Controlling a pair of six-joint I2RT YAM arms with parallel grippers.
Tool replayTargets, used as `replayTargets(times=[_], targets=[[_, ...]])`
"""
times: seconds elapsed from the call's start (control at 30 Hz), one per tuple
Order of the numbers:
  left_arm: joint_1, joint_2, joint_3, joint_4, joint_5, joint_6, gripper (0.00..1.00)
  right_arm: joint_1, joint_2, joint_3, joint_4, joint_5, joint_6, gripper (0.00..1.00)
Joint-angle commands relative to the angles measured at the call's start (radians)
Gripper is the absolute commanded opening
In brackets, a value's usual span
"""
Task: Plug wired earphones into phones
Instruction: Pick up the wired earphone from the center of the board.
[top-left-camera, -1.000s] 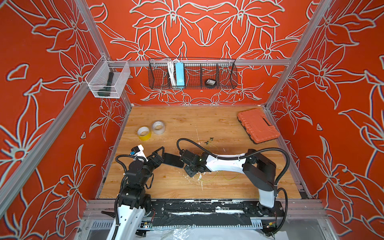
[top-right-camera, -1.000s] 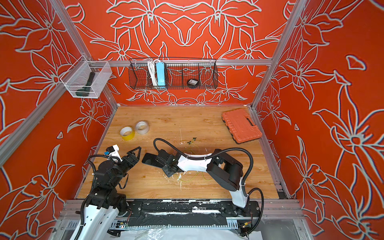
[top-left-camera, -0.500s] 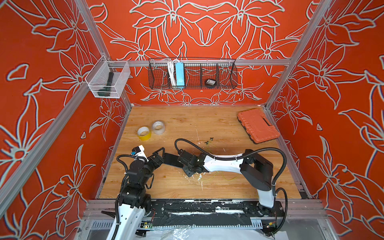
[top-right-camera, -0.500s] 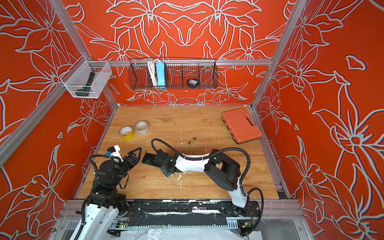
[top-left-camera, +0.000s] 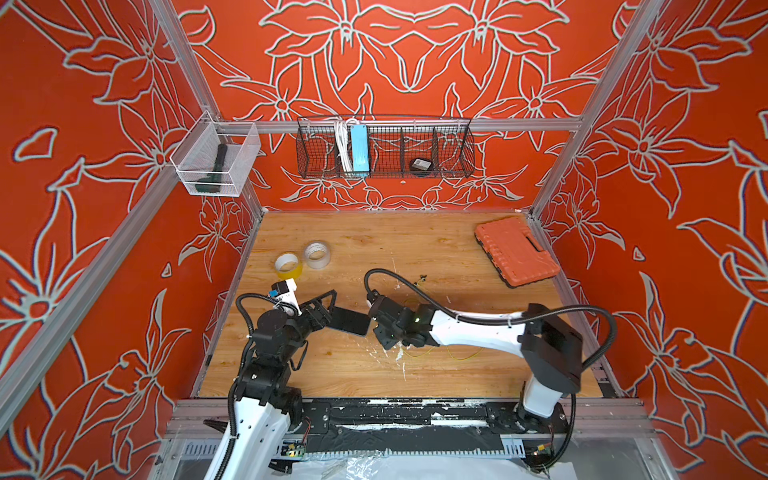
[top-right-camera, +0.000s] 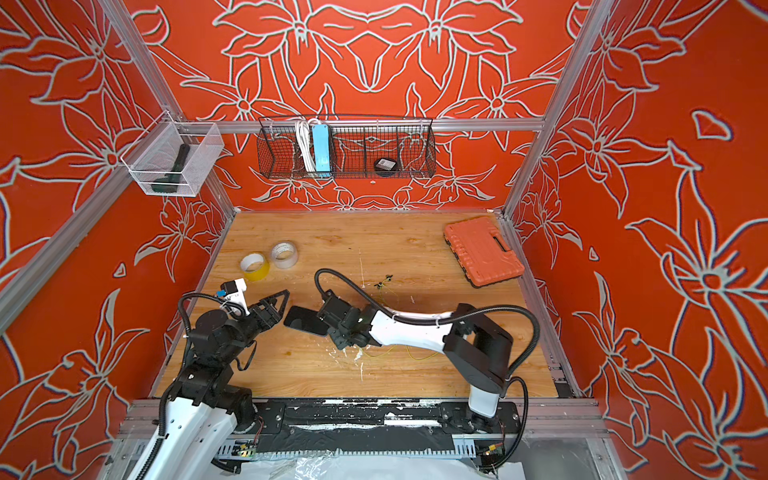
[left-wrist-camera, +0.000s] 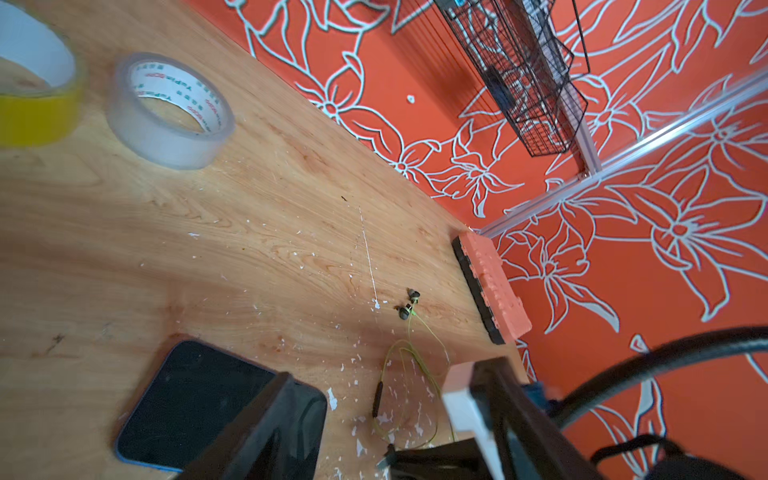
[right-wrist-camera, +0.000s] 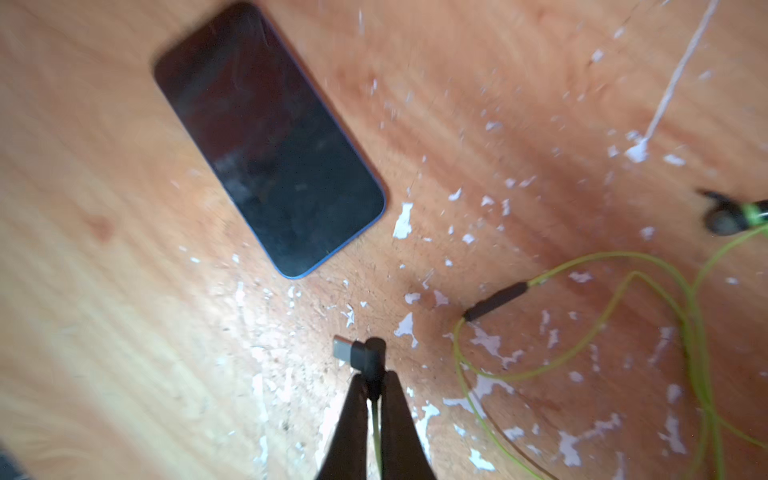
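Between the right gripper (right-wrist-camera: 374, 384) fingertips, the earphones' plug (right-wrist-camera: 356, 353) is pinched tight; yellow-green cable (right-wrist-camera: 582, 266) loops loosely on the table (top-left-camera: 415, 241). Phone (right-wrist-camera: 270, 141) lies flat nearby (unplugged). Left gripper (top-left-camera: 326, 309) is spread wide at its other end.

Top views: bright, even light; sharp; the wall pattern (top-left-camera: 83, 124) shows colour fringes toward the edges.
Shadows: soft and faint under the right arm (top-left-camera: 478, 332) on the tabletop (top-left-camera: 436, 249).
Left wrist view: yellow tape roll (left-wrist-camera: 33, 112) and left hand (left-wrist-camera: 384, 372) close up, out of focus; the tabletop's far edge curves.
Right wrist view: motion blur smears the phone (right-wrist-camera: 266, 137); pale glare beside the plug (right-wrist-camera: 353, 353); right hand (right-wrist-camera: 374, 380) a dark blur.
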Motion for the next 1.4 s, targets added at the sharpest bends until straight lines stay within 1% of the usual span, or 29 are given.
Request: replayTargets(times=[0.0, 0.07, 0.2, 0.23, 0.27, 0.33, 0.4, 0.43, 0.53, 0.6, 0.73, 0.8, 0.93, 1.0, 1.07, 1.3, 1.33, 1.37], targets=[[-0.045, 0.078, 0.009, 0.073, 0.101, 0.035, 0.72, -0.074, -0.122, -0.06, 0.062, -0.053, 0.073, 0.0], [-0.139, 0.118, 0.013, 0.106, 0.052, 0.047, 0.73, -0.11, -0.196, -0.093, 0.074, -0.067, 0.087, 0.0], [-0.439, 0.194, 0.015, 0.233, -0.143, 0.075, 0.76, -0.18, -0.358, -0.156, 0.089, -0.09, 0.125, 0.0], [-0.511, 0.218, 0.025, 0.257, -0.203, 0.084, 0.78, -0.191, -0.401, -0.168, 0.085, -0.08, 0.135, 0.0], [-0.563, 0.238, 0.037, 0.265, -0.251, 0.088, 0.81, -0.197, -0.44, -0.176, 0.079, -0.066, 0.139, 0.0], [-0.651, 0.282, 0.053, 0.322, -0.279, 0.128, 0.82, -0.197, -0.521, -0.185, 0.051, -0.032, 0.134, 0.0], [-0.715, 0.323, 0.049, 0.413, -0.257, 0.157, 0.81, -0.198, -0.579, -0.191, 0.034, -0.025, 0.133, 0.0], [-0.74, 0.347, 0.048, 0.461, -0.243, 0.17, 0.79, -0.199, -0.606, -0.191, 0.026, -0.026, 0.133, 0.0], [-0.758, 0.416, 0.055, 0.572, -0.181, 0.178, 0.67, -0.198, -0.656, -0.192, 0.0, -0.024, 0.133, 0.0], [-0.76, 0.458, 0.064, 0.637, -0.162, 0.172, 0.62, -0.198, -0.678, -0.192, -0.015, -0.024, 0.135, 0.0], [-0.776, 0.538, 0.128, 0.703, -0.153, 0.195, 0.57, -0.198, -0.707, -0.19, -0.023, -0.032, 0.141, 0.0], [-0.79, 0.6, 0.161, 0.729, -0.159, 0.211, 0.56, -0.198, -0.717, -0.185, -0.03, -0.031, 0.139, 0.0], [-0.822, 0.689, 0.227, 0.749, -0.167, 0.242, 0.53, -0.198, -0.739, -0.182, -0.038, -0.024, 0.142, 0.0], [-0.832, 0.729, 0.251, 0.753, -0.18, 0.257, 0.48, -0.198, -0.748, -0.18, -0.04, -0.027, 0.142, 0.0], [-0.834, 0.764, 0.269, 0.757, -0.181, 0.263, 0.47, -0.198, -0.755, -0.178, -0.046, -0.024, 0.144, 0.0], [-0.837, 0.83, 0.338, 0.766, -0.211, 0.242, 0.42, -0.198, -0.766, -0.168, -0.061, -0.051, 0.157, 0.0], [-0.837, 0.836, 0.343, 0.776, -0.209, 0.236, 0.4, -0.198, -0.768, -0.168, -0.06, -0.055, 0.158, 0.0], [-0.837, 0.84, 0.344, 0.792, -0.203, 0.231, 0.35, -0.197, -0.771, -0.169, -0.059, -0.058, 0.159, 0.0]])
